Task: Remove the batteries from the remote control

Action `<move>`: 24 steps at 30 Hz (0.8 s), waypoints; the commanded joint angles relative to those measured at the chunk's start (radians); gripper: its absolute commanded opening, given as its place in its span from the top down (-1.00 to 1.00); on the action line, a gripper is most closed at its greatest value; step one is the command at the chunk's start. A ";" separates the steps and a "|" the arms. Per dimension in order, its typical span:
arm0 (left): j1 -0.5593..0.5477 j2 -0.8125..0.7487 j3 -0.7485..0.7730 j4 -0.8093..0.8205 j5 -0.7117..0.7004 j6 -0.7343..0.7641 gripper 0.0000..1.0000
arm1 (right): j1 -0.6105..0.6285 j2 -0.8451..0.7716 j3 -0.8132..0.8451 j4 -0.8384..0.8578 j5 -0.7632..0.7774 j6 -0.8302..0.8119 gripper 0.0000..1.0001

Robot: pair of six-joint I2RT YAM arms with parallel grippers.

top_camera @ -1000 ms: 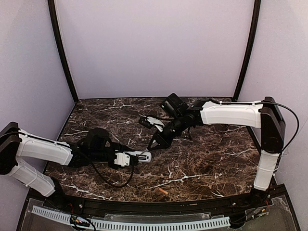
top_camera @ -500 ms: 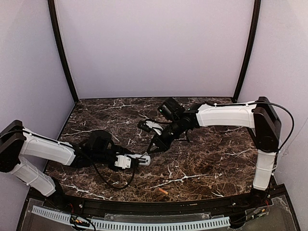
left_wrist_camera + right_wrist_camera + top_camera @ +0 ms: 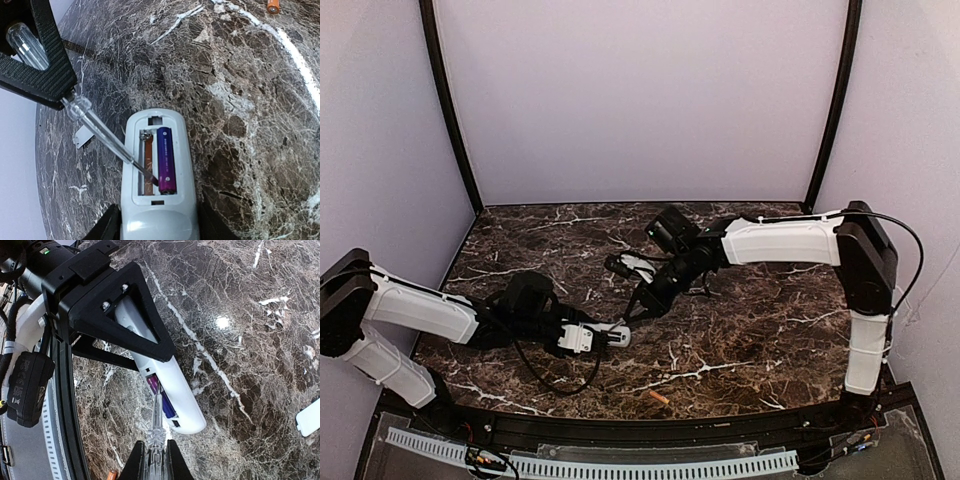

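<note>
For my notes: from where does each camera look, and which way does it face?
Top external: fixed above, behind the bases, facing down over the dark marble table; left arm and right arm show.
Left wrist: on the left arm, facing along the left pincer to the open bay of the slim white plastic remote control.
Right wrist: on the right arm, facing down the clear plastic-handled screwdriver in the right pincer.
Both wrist views share the purple cylindrical battery.
</note>
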 commanded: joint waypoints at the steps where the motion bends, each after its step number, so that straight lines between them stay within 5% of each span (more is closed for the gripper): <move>1: 0.001 -0.027 0.032 0.060 -0.005 0.002 0.99 | 0.005 0.048 0.038 -0.059 -0.042 0.015 1.00; 24: 0.002 -0.036 0.039 0.041 -0.003 0.012 0.99 | -0.024 0.124 0.103 -0.106 -0.040 0.134 1.00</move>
